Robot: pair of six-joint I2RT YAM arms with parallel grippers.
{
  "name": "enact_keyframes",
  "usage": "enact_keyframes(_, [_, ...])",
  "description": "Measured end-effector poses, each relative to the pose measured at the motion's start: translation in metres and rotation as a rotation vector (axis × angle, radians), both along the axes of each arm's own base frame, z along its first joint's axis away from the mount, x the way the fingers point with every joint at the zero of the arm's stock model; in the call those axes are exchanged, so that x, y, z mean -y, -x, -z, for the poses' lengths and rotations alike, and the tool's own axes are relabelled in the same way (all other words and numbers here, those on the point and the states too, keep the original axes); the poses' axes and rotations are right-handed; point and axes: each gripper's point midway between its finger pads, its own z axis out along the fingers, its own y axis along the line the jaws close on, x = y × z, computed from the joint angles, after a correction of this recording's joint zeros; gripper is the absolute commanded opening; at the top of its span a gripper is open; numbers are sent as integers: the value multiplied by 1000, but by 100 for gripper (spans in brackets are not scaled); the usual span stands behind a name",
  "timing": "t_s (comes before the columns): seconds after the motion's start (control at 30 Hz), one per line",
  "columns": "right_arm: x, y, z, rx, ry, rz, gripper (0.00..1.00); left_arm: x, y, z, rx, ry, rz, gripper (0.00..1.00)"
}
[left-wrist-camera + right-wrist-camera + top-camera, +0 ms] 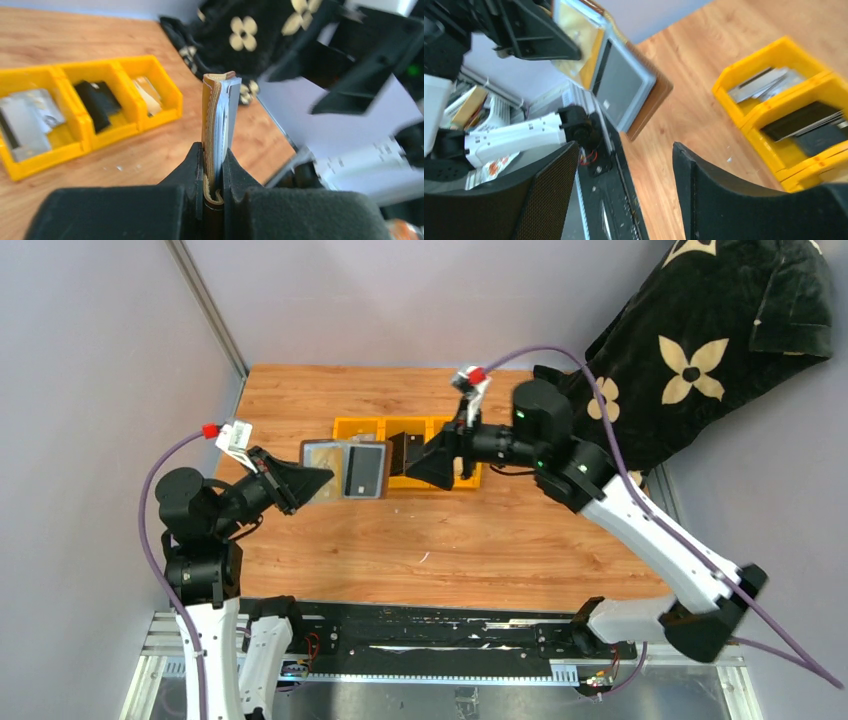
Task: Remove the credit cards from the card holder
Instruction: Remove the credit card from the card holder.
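My left gripper is shut on the card holder and holds it above the table, folded open with its grey inside facing up. In the left wrist view the card holder stands edge-on, its brown leather fold pinched between the fingers. My right gripper hangs open just right of the holder, over the yellow bins, with nothing between its fingers. The card holder shows a grey panel and a tan one. Credit cards lie in the bins: silver, black, tan.
A row of yellow bins stands at the middle back of the wooden table. A black cloth with tan flowers hangs at the back right, behind my right arm. A metal rail runs along the near edge.
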Motion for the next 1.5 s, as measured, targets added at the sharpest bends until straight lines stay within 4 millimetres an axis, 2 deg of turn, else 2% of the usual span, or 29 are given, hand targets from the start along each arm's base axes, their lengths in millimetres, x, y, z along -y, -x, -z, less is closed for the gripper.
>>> enact_keyframes(0.1, [19,9,-29,53,-123,84,78,-11,-9,-12,44,20,-119,0])
enact_keyframes(0.23, [27,14,-53,102,-239,132,80,-10,-9,-26,63,78,-131,0])
enact_keyframes(0.27, [26,13,-53,103,-258,140,80,-10,-10,-29,60,96,-129,0])
enact_keyframes(0.33, [22,10,-37,65,-271,149,80,-8,-9,-33,57,125,-120,0])
enact_keyframes(0.47, [4,2,3,-71,-275,141,81,-2,-6,-43,48,205,-78,0])
enact_keyframes(0.53, [-5,1,10,-116,-286,125,81,0,-4,-47,43,226,-60,0])
enact_keyframes(0.63, [-15,8,-3,-135,-350,69,81,2,0,-53,49,244,-38,0])
enact_keyframes(0.77, [-22,25,-33,-122,-466,-34,81,4,3,-56,46,258,-19,0])
enact_keyframes(0.97, [-42,34,-46,-130,-509,-117,80,6,6,-58,34,270,-5,2])
enact_keyframes(1.0, [-46,34,-48,-130,-508,-124,75,6,6,-58,32,273,-3,4])
enact_keyframes(1.03, [-51,36,-52,-125,-510,-135,61,6,6,-59,31,277,-2,7])
enact_keyframes(1.07, [-54,38,-54,-115,-508,-140,49,7,7,-59,32,278,2,18])
enact_keyframes(1.13, [-58,43,-55,-100,-498,-147,27,8,9,-61,36,279,10,60])
enact_keyframes(1.17, [-59,45,-57,-85,-496,-148,21,8,10,-61,40,276,16,63])
enact_keyframes(1.23, [-60,47,-58,-70,-486,-148,14,9,12,-62,48,270,27,65])
enact_keyframes(1.5, [-58,54,-57,-60,-410,-181,2,16,21,-52,24,245,98,59])
